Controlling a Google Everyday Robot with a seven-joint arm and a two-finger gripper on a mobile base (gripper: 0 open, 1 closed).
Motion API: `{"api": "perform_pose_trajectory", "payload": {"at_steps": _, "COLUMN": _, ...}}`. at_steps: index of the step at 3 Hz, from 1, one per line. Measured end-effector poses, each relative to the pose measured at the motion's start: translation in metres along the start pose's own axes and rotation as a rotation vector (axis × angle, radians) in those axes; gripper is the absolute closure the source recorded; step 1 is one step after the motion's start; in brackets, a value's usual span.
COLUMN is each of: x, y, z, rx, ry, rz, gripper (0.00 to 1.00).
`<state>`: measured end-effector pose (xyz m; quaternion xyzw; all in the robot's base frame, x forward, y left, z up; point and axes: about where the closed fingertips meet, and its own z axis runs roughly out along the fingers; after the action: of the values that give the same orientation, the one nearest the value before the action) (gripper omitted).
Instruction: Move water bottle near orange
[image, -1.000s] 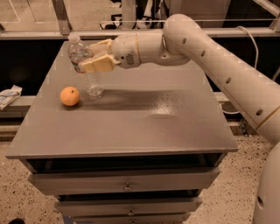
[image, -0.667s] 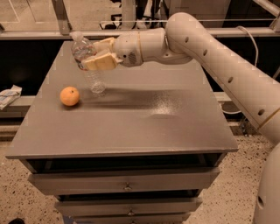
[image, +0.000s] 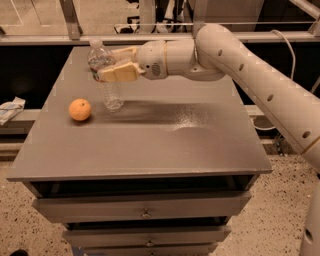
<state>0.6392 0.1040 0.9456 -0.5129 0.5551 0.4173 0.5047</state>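
Observation:
The water bottle (image: 112, 94) is clear ribbed plastic with a white cap. It stands about upright at the back left of the grey table (image: 175, 145), and its base looks down on the tabletop. My gripper (image: 108, 64) reaches in from the right and is shut on the bottle's upper body, one tan finger (image: 120, 74) in front and one behind. The orange (image: 80, 109) lies on the table just left of the bottle's base and a little nearer to me, with a small gap between them.
My white arm (image: 240, 65) spans the back right of the table. Drawers (image: 145, 210) sit under the tabletop. A white object (image: 10, 110) lies on a low ledge at far left. A metal rail (image: 150, 25) runs behind the table.
The bottle has barely moved; it is still about upright, beside the orange. The gripper has stayed at about the same height.

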Motion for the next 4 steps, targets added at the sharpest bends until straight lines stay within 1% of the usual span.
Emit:
{"api": "perform_pose_trajectory", "payload": {"at_steps": 1, "x": 0.004, "y": -0.002, "z": -0.001, "rx": 0.017, "ry": -0.027, "rz": 0.033, "gripper": 1.0}}
{"api": "perform_pose_trajectory", "payload": {"at_steps": 2, "x": 0.011, "y": -0.001, "z": 0.002, "rx": 0.024, "ry": -0.037, "rz": 0.064, "gripper": 0.97}}
{"api": "perform_pose_trajectory", "payload": {"at_steps": 3, "x": 0.015, "y": -0.001, "z": 0.003, "rx": 0.027, "ry": -0.037, "rz": 0.08, "gripper": 0.73}}
{"api": "perform_pose_trajectory", "payload": {"at_steps": 4, "x": 0.019, "y": -0.001, "z": 0.001, "rx": 0.036, "ry": -0.035, "rz": 0.09, "gripper": 0.43}}
